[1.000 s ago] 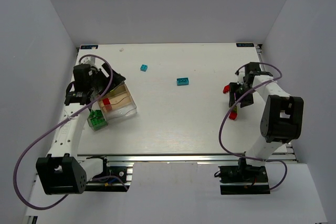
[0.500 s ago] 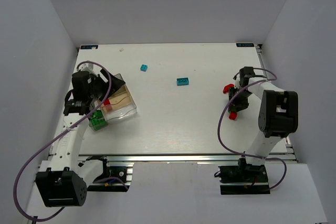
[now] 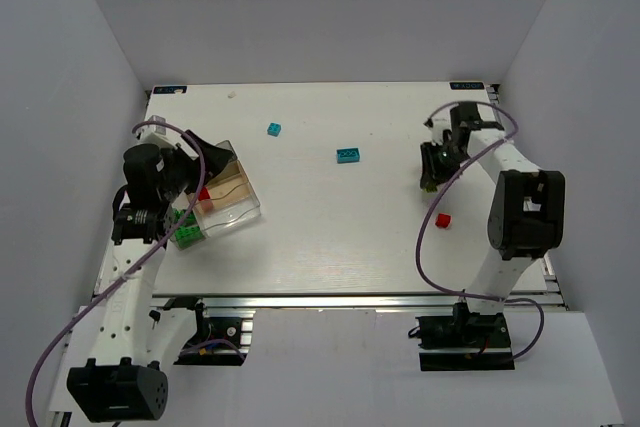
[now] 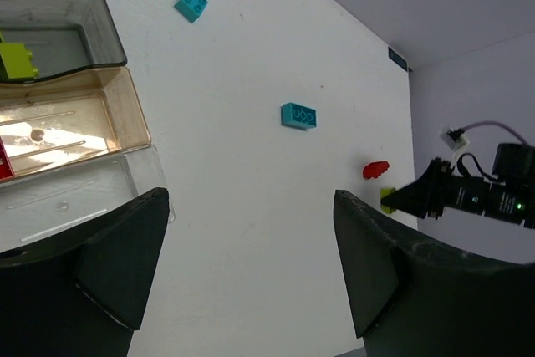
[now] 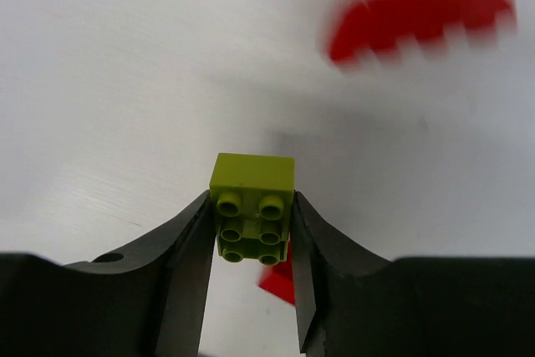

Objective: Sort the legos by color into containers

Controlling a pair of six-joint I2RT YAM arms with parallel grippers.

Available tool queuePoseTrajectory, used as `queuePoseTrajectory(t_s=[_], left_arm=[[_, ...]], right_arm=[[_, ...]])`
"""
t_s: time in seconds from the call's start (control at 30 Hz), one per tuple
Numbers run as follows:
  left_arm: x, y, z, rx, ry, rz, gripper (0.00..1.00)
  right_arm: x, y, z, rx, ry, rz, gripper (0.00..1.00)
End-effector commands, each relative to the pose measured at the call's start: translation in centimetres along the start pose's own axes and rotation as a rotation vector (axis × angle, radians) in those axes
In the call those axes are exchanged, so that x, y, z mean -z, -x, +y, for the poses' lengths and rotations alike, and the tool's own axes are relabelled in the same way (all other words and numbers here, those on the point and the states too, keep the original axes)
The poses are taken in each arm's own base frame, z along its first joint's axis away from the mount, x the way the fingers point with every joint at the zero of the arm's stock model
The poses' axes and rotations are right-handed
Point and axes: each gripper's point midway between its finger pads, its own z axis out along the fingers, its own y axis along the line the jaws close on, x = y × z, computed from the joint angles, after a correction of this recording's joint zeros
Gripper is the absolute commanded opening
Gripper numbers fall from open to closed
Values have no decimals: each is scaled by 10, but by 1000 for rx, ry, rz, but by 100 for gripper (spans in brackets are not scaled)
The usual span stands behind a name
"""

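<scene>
Right gripper [image 5: 251, 215]: clamped on a lime brick [image 5: 252, 186], studs facing my wrist camera, one finger on each side face. The brick sits squarely and is lifted off the table [image 3: 330, 247].
Under the brick: a red sliver [image 5: 280, 280] shows beneath it. I cannot tell whether it is attached or lying on the table below.
Nearby: one red brick [image 3: 444, 219] lies just below my gripper in the overhead view, at the right of the frame.
Further out: two cyan bricks, small [image 3: 274, 129] and larger [image 3: 348, 155], lie upper centre, well apart from both arms.
Destination: the tray [image 4: 134, 135] is at the far left. Its dark-tinted compartment, upper left in the left wrist view, already holds a lime piece [image 4: 17, 60].
Left gripper [image 4: 251, 265]: jaws spread, nothing between them, hovering over the tray.
Advice: I judge the carry should cross the table high and level and pass over the cyan bricks. The release should come only once the brick is low over the tinted compartment, and the left arm may need to give way.
</scene>
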Motion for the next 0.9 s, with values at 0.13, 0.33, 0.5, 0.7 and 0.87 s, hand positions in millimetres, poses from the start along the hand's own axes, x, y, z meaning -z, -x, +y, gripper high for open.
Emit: queuePoseTrajectory(t_s=[0.13,0.33,0.5,0.7,0.87], left_arm=[[31,32,-20,-52,-46,-175,90],[54,40,-24,-39,-33,-246,90],[77,45,-30,-18,-28,-295,90],[96,42,-28,-1,8,-302,90],[103,35,-27,30,19,-279,90]], right_arm=[[30,92,168,612,490,-207,0],[10,109,308,988,707,-315,0],[-7,171,405,973,711,-560,0],[4,214,479,802,666,-886,0],[-3,207,519,734,662,-1013,0]])
